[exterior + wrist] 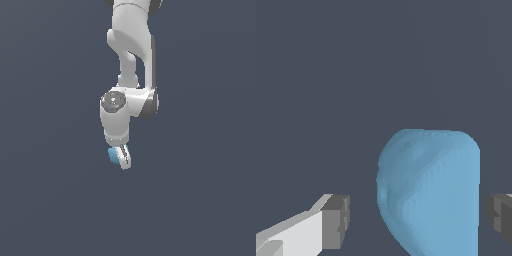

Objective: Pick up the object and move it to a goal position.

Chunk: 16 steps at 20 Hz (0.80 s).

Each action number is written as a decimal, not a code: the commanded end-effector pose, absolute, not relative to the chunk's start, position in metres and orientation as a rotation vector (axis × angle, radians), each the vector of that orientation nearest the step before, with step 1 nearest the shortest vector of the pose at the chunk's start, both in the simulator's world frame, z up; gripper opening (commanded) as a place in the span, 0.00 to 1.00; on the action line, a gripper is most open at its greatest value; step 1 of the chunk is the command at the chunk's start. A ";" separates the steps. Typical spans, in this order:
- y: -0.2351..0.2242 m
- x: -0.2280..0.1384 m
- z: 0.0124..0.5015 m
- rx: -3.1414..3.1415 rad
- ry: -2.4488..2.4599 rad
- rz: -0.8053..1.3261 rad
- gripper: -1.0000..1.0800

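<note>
gripper [415,217] spread wide around the object [428,192], gaps showing on both sides in the wrist view, nothing clamped yet. object sitting between the fingertips, at the gripper's tip in the exterior view [114,156]. best to centre first, then squeeze evenly across the narrow width. light blue, matte, faceted and lumpy like a rock; rounded faces likely to slip under uneven pressure. dark grey pads [336,221], blocky.
</note>
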<state>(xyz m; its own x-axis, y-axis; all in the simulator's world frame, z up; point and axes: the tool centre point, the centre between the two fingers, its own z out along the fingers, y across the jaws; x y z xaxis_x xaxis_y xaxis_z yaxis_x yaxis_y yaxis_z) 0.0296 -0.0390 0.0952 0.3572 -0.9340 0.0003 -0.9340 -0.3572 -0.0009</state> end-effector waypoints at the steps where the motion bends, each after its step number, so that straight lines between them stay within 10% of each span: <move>1: -0.039 0.029 0.081 -2.587 1.783 0.000 0.96; 8: -0.039 0.030 0.068 -2.586 1.784 0.000 0.96; 9: -0.039 0.030 0.068 -2.586 1.784 0.000 0.00; 16: -0.039 0.030 0.068 -2.586 1.784 0.000 0.00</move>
<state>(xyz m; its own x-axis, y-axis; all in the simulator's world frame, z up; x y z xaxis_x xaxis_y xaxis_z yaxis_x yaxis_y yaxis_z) 0.0302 -0.0399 0.0688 0.3539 -0.9353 0.0008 -0.9353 -0.3539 -0.0008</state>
